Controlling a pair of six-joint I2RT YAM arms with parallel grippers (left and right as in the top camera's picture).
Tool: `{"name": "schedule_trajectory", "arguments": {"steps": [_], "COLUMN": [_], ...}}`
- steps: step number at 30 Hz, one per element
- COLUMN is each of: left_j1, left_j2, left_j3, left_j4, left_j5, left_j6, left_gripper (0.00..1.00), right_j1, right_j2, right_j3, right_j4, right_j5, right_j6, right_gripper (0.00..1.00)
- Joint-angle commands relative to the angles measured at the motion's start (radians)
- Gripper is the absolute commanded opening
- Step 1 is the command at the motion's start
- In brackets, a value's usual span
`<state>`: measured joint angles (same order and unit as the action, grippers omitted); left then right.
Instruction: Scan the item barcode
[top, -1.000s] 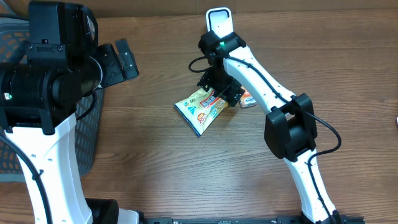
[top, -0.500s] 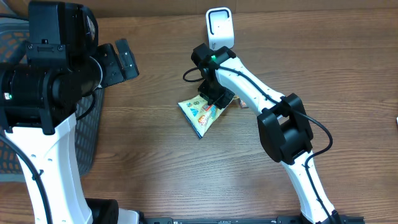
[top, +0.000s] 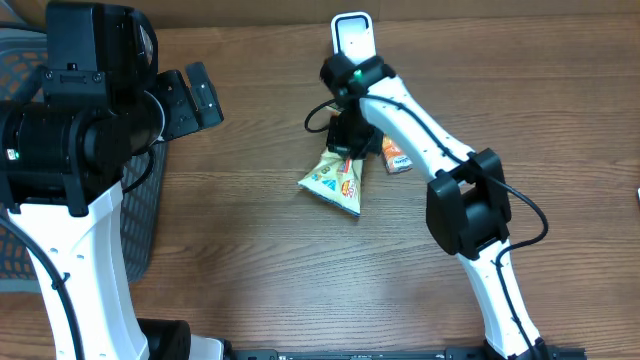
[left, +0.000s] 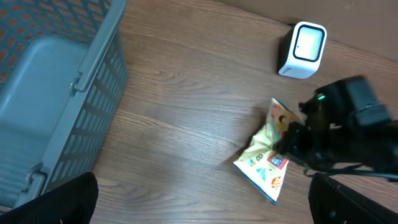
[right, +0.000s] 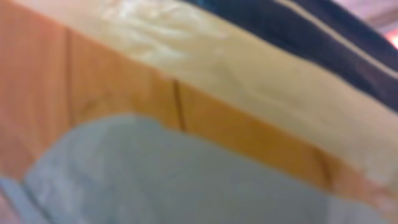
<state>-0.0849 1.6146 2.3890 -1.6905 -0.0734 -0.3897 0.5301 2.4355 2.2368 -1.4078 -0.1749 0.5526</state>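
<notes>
the pick looks done and the scan itself is left: the right gripper (top: 345, 148) is pinched tight on the middle of the packet (top: 336, 180), which hangs tilted near the middle of the bench (top: 250, 265), just in front of the scanner (top: 352, 32) at the far edge. i can't tell whether its lower corner touches the wood, and no barcode shows, so i'd judge it needs turning and bringing up to the scanner's face. the left gripper (top: 195, 98) waits wide and holds nothing, over by the basket (left: 56, 81) at the left edge. a small orange sachet (top: 396, 157) lies just beside the right arm. the bench is brown wood grain; nothing of the room beyond it shows.
</notes>
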Motion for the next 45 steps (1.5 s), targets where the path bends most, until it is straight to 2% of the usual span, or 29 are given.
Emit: {"name": "schedule_trajectory", "arguments": {"steps": [1,7,9,10,11,15,19,23,31,34,37,39,40,43,45], "left_j1": [0.001,0.001,0.001,0.001,0.001,0.001,0.001,0.001,0.001,0.001,0.001,0.001,0.001,0.001,0.001], "left_j2": [0.001,0.001,0.001,0.001,0.001,0.001,0.001,0.001,0.001,0.001,0.001,0.001,0.001,0.001,0.001], "left_j3": [0.002,0.002,0.002,0.002,0.002,0.002,0.002,0.002,0.002,0.002,0.002,0.002,0.002,0.002,0.002], "left_j4": [0.001,0.001,0.001,0.001,0.001,0.001,0.001,0.001,0.001,0.001,0.001,0.001,0.001,0.001,0.001], "left_j5": [-0.012,-0.012,-0.012,-0.012,-0.012,-0.012,-0.012,-0.012,-0.012,-0.012,-0.012,-0.012,-0.012,-0.012,-0.012], "left_j6": [0.009,0.009,0.008,0.009,0.009,0.009,0.009,0.009,0.009,0.009,0.009,0.008,0.009,0.009,0.009], "left_gripper": [1.0,1.0,1.0,1.0,1.0,1.0,1.0,1.0,1.0,1.0,1.0,1.0,1.0,1.0,1.0], "right_j1": [-0.038,-0.118,-0.148,-0.158,-0.169,-0.193,-0.194,-0.177,-0.05,0.019,0.095,0.147,0.168,0.216,0.237], "right_j2": [-0.053,-0.053,-0.053,-0.053,-0.053,-0.053,-0.053,-0.055,-0.093,-0.103,-0.102,-0.102,-0.101,-0.101,-0.101], "right_j3": [0.057,0.057,0.056,0.053,0.051,0.006,-0.077,-0.085,-0.004,0.003,-0.007,-0.011,-0.012,-0.019,-0.034], "right_j4": [-0.006,-0.134,-0.193,-0.212,-0.228,-0.248,-0.209,-0.145,-0.146,-0.145,-0.127,-0.093,-0.074,-0.032,-0.014], "right_j5": [-0.356,-0.733,-0.843,-0.866,-0.87,-0.859,-0.797,-0.543,-0.12,-0.059,0.055,0.152,0.182,0.211,0.256], "right_j6": [-0.34,-0.713,-0.829,-0.861,-0.882,-0.89,-0.839,-0.663,-0.5,-0.489,-0.427,-0.393,-0.374,-0.327,-0.254], "right_gripper": [0.09,0.11,0.17,0.25,0.26,0.26,0.26,0.31,0.36,0.43,0.56,0.78,0.85,0.87,0.84]}}
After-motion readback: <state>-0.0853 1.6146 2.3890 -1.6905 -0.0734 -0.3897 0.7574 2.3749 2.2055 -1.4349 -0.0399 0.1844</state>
